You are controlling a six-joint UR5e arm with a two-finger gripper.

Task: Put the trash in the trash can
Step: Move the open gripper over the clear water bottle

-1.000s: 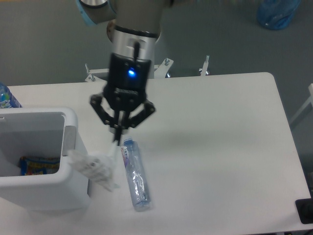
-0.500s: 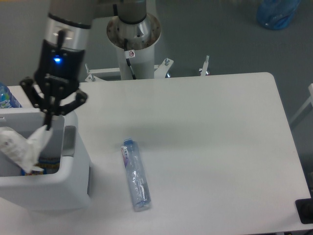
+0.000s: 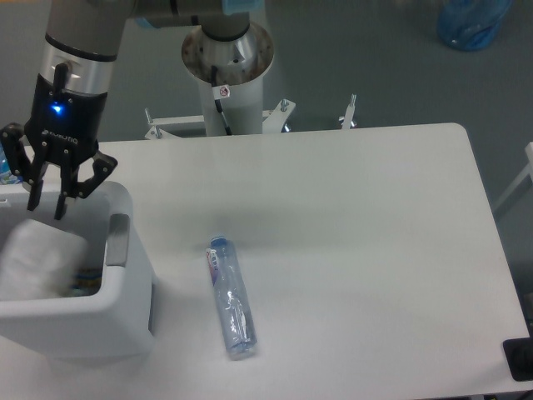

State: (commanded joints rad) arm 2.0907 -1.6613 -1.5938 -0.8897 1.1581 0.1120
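Observation:
A wrinkly whitish plastic wad (image 3: 37, 257) lies inside the white trash can (image 3: 125, 304) at the table's left edge. My gripper (image 3: 47, 208) hangs just above the can's back rim, open, with nothing between its fingers. A slim clear water bottle (image 3: 231, 297) with a blue cap and small label lies flat on the table, right of the can.
A colourful wrapper (image 3: 83, 279) peeks out beside the wad inside the can. The robot's base column (image 3: 227, 58) stands behind the table's far edge. A blue bag (image 3: 472, 23) sits on the floor at top right. A dark object (image 3: 520, 358) is at the lower right corner.
The gripper carried the wad left from beside the bottle to over the can, opened, and the wad dropped into the can. The bottle has not moved.

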